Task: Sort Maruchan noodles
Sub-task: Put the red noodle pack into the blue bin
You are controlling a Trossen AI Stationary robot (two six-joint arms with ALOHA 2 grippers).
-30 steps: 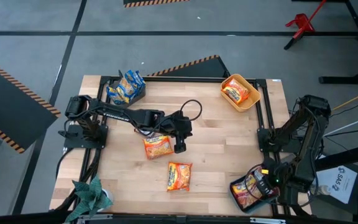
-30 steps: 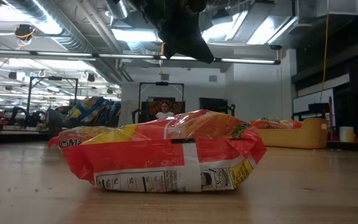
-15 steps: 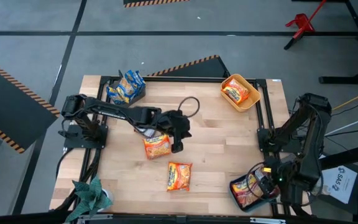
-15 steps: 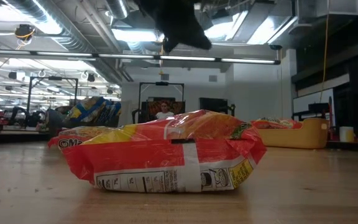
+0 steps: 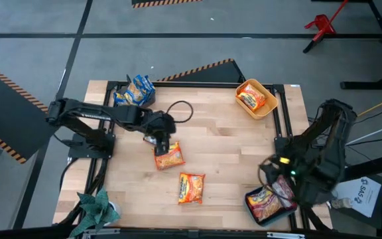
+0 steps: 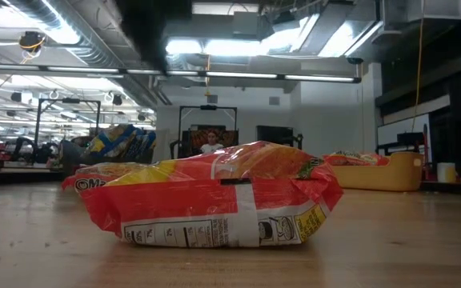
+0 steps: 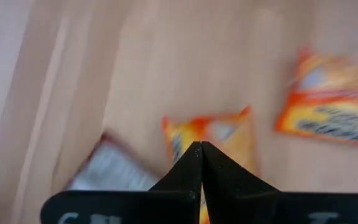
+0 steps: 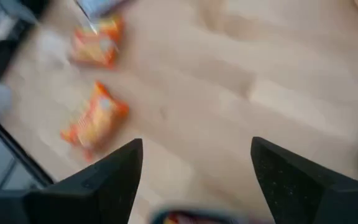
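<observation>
Two orange-and-yellow noodle packets lie flat on the wooden table, one near the middle [image 5: 168, 156] [image 7: 213, 140] and one nearer the front edge [image 5: 191, 187] [image 6: 206, 200]. A silver-grey packet [image 5: 152, 140] [image 7: 107, 173] lies beside the first, partly under my left gripper. My left gripper [image 5: 162, 135] [image 7: 201, 149] hovers shut above these two and touches nothing. My right gripper [image 8: 194, 168] [image 5: 270, 174] is open and empty, raised above the dark bin [image 5: 249, 199] at the near right, which holds red-and-silver packets [image 5: 265, 202].
A yellow bin [image 5: 268, 106] with orange packets stands at the far right. A dark bin of blue-and-yellow packets [image 5: 132, 93] stands at the far left. A black cable [image 5: 181, 109] loops over the table by the left arm. Bare wood lies between the packets and the right-hand bins.
My left gripper, still shut, has drawn back toward the table's left edge and risen, from right of the middle orange packet to its far left corner. My right gripper has lifted up and away from the near-right bin. No packet has moved.
</observation>
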